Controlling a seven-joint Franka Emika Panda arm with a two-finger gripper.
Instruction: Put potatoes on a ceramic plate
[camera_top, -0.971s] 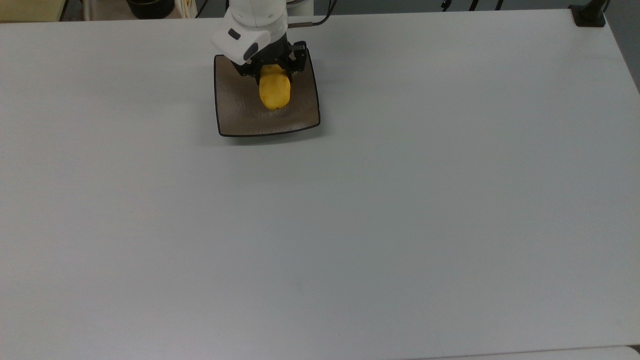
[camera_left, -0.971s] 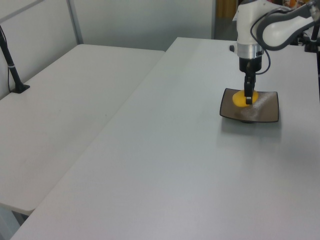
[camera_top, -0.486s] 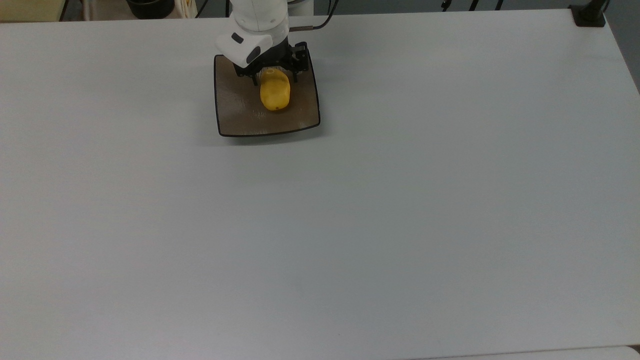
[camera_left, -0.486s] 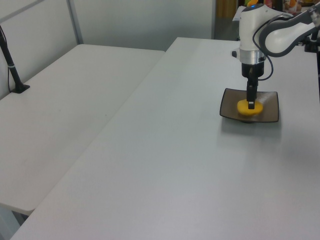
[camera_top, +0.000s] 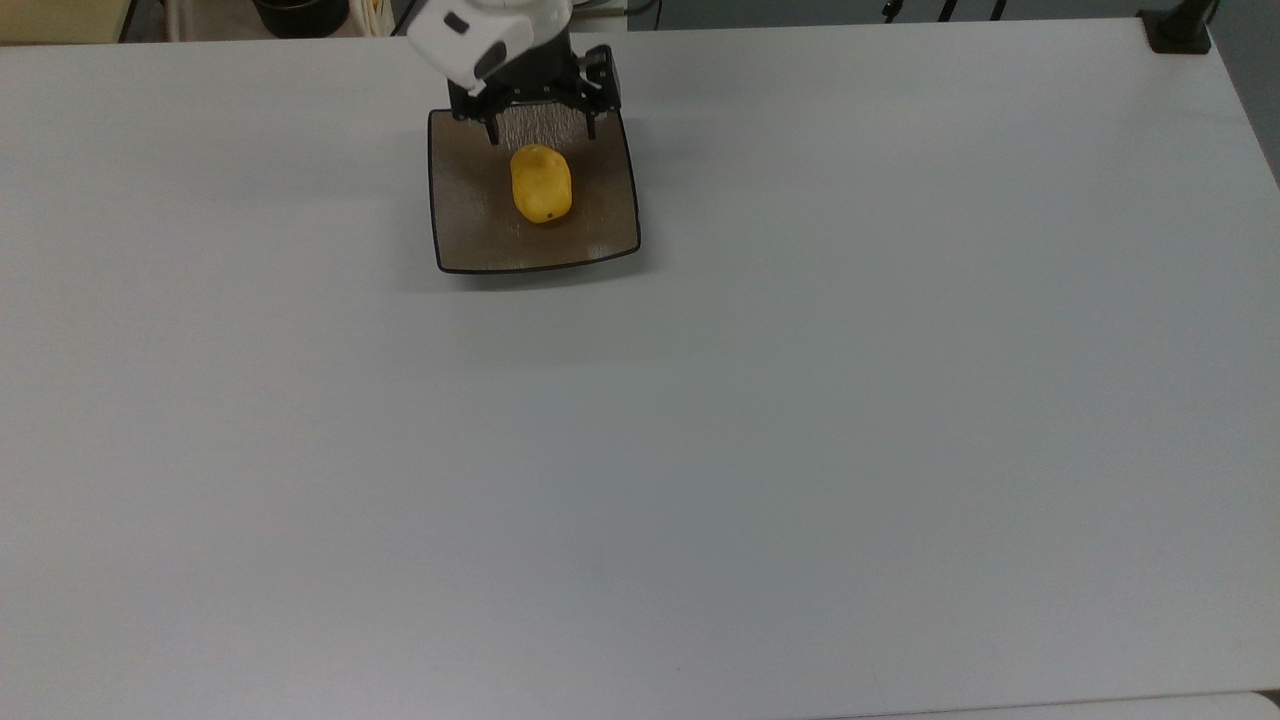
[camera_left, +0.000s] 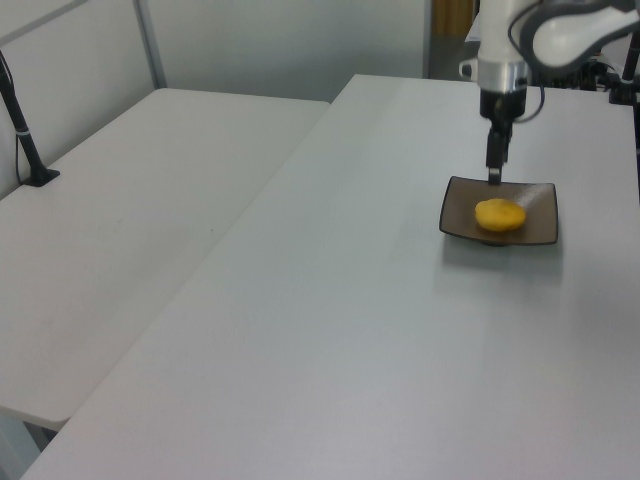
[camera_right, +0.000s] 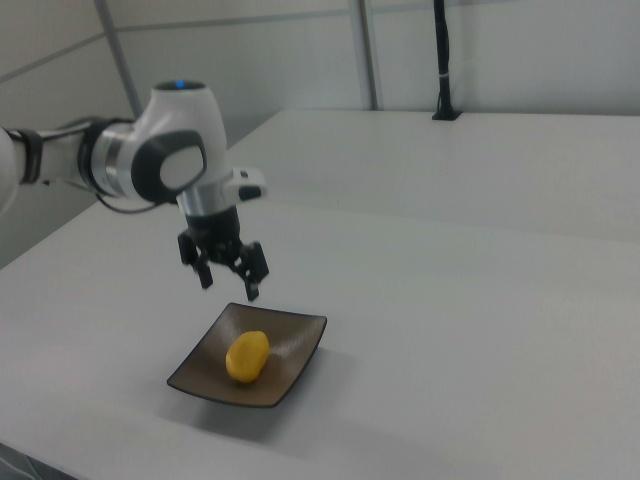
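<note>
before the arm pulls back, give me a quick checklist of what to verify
1. Potato lies on the ceramic plate, inside the rim: ok.
2. Gripper open, nothing between its fingers: ok.
3. Gripper apart from the potato, above the plate's edge at the top view's top: ok.
4. Potato well away from the rim, near the plate's middle in the right view: ok.
5. Plate flat on the white table: ok.
6. Potato fully at rest, not rocking: cannot tell.
</note>
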